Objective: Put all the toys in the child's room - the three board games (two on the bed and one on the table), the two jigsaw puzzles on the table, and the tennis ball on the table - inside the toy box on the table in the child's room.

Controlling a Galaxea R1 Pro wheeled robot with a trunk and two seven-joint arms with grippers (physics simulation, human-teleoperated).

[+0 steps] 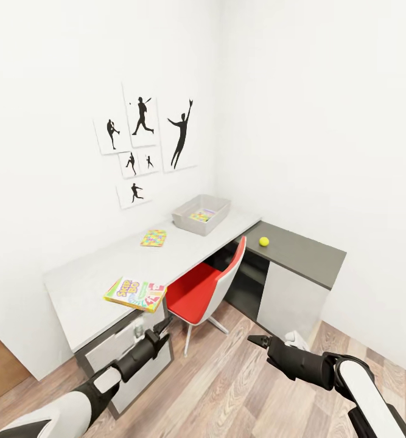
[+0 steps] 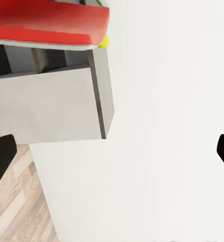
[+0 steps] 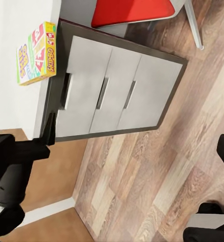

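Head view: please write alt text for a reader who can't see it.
A long L-shaped light grey desk in a white corner holds a light grey toy bin, a multicoloured jigsaw square, a Skip-Bo game box overhanging its front edge, and a small yellow-green ball. A red chair is tucked under; both black hands hover low, empty.

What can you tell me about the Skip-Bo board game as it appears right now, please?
The Skip-Bo board game is a flat rectangular box, seemingly cardboard, printed in green, yellow and red with white panels and lettering. It lies flat and closed on the light grey table at its front edge, one corner jutting slightly over the edge above the drawers. Nothing else touches it; both tools are empty and clear of it.
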